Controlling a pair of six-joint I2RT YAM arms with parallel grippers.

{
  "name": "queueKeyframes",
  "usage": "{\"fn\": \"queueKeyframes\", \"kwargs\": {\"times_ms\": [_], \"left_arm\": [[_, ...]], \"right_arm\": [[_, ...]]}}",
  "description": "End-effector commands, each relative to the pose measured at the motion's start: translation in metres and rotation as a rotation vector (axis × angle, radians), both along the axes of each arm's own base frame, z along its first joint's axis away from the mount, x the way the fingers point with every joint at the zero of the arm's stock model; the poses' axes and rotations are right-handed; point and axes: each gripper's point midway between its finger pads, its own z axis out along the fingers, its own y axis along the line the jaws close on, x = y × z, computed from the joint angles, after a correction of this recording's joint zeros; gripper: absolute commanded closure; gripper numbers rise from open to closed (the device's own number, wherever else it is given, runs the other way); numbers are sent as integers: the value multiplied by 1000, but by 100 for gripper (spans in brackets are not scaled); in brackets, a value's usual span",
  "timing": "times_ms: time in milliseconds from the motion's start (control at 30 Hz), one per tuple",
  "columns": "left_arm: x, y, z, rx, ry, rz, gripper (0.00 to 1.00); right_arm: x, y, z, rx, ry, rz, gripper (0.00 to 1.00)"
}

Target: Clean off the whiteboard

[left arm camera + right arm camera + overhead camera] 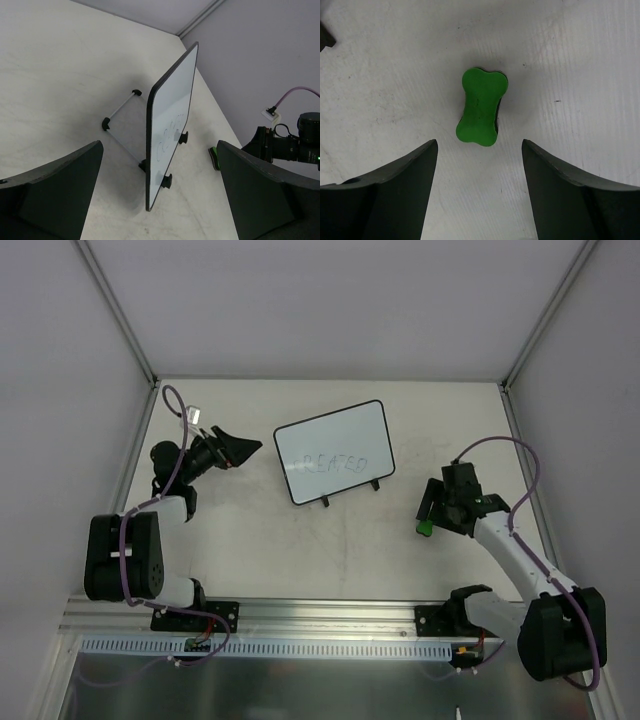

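Sitting just past the open fingers of the right gripper (430, 512), a small green bone-shaped foam eraser (481, 107) lies flat on the pale table (300, 560). In the right wrist view its long axis runs almost 12 to 6, in line with the gripper. The jaws stand wide to either side of its near end, touching nothing, so closing would probably pinch its short width. That alignment is what a pick-up turns on, and the right arm is clearly the nearer one to the eraser.

From above, the small white rectangular whiteboard with a thin black rounded frame (335, 452) stands near the middle of the table, at about 10 o'clock from the right gripper and well apart from it. Its long axis runs roughly from 8 to 2. Two short black feet show along its near edge, and the left wrist view shows it propped up on a thin bar stand behind. Faint grey handwriting crosses the middle of its face; the letters are too faint to read surely, and nothing looks wiped yet.

At the board's 9 o'clock, the left gripper (238, 448) points toward its short edge, jaws spread wide and empty.
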Motion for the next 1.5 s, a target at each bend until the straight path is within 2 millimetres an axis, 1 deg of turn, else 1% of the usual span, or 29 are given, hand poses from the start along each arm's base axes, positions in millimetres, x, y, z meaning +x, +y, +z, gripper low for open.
{"fn": "queueKeyframes", "kwargs": {"times_ms": [0, 67, 167, 300, 400, 433, 533, 567, 700, 800, 833, 867, 900, 967, 1000, 1067, 1167, 1200, 1267, 1333, 1400, 1467], "left_arm": [[17, -8, 25, 58, -164, -17, 1], [19, -15, 27, 62, -184, -36, 1], [22, -19, 25, 73, -197, -46, 1], [25, -18, 20, 80, -194, -45, 1], [27, -18, 18, 80, -195, -39, 1], [28, -17, 17, 79, -191, -38, 1], [28, -17, 16, 72, -191, -37, 1], [27, -18, 15, 69, -191, -38, 1], [25, -19, 15, 58, -195, -45, 1], [24, -19, 14, 55, -196, -47, 1], [24, -19, 14, 55, -196, -47, 1], [24, -19, 13, 54, -195, -49, 1], [24, -19, 14, 53, -197, -47, 1], [23, -20, 13, 51, -197, -52, 1], [23, -21, 13, 49, -196, -55, 1], [24, -21, 12, 48, -197, -57, 1], [24, -23, 9, 45, -185, -63, 1], [24, -25, 8, 45, -187, -72, 1], [25, -26, 5, 44, -181, -76, 1], [24, -29, 3, 48, -183, -87, 1], [26, -29, 0, 52, -178, -87, 1], [28, -29, -2, 57, -179, -92, 1]], "right_arm": [[17, -1, 10, -24, -37, -52, 27], [19, 2, 7, -27, -30, -59, 26], [21, 4, 0, -42, -18, -76, 26], [27, 6, -7, -36, -9, -89, 25], [33, 7, -8, -41, -1, -95, 26], [33, 6, -14, -53, 18, -99, 26], [38, 8, -18, -52, 26, -101, 28], [39, 8, -22, -57, 34, -105, 29], [43, 2, -24, -88, 34, -123, 34], [42, 3, -30, -90, 56, -123, 35], [43, 3, -30, -91, 57, -123, 36], [42, 2, -32, -93, 62, -128, 41], [42, 3, -33, -91, 61, -125, 42], [40, 2, -34, -89, 64, -129, 42], [39, 3, -35, -87, 65, -127, 48], [38, 3, -37, -79, 69, -131, 51], [36, 4, -39, -70, 63, -135, 69], [36, 4, -40, -64, 67, -133, 73], [35, 6, -43, -59, 77, -127, 73], [36, 8, -46, -49, 79, -121, 84], [38, 12, -43, -33, 63, -112, 98], [44, 17, -35, -17, 35, -90, 100]]}}
